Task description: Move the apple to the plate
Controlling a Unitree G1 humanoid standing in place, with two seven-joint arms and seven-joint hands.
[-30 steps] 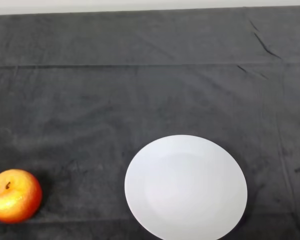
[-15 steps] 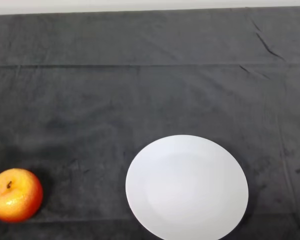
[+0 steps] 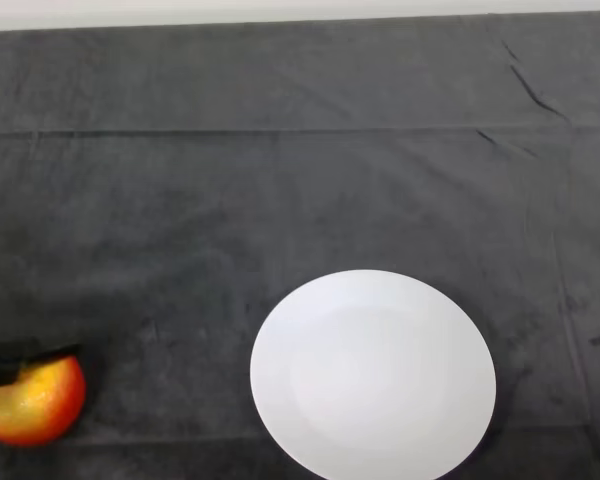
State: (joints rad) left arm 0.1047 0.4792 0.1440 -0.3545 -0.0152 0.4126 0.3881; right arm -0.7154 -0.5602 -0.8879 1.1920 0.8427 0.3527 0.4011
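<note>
1. Far left, lower edge: the round orange-red apple (image 3: 38, 405) rests on the cloth, close to the left border of the head view. A black wedge-shaped form covers its upper left part; this is judged to be the robot's black left hand (image 3: 10, 366) entering from that side. Only a narrow sliver of the hand shows, so it cannot be determined whether it is open, closed or gripping. Contact with the apple likewise cannot be confirmed.

2. Centre right, lower edge: the round white plate (image 3: 373, 375) lies flat, well apart from the apple, with bare cloth between them. Nothing lies on it.

3. Task status: transfer not done. The apple is off the plate and sits on the cloth. Judged remaining: secure a grasp, lift, carry rightward, set down inside the plate rim. The step in hand appears to be the approach to the apple.

4. Surface: a dark grey cloth (image 3: 280, 190) covers the table, with a horizontal fold line across the upper part and small creases at upper right.

5. Room: a pale strip (image 3: 280, 10) runs along the top edge beyond the cloth; its nature cannot be told.
</note>
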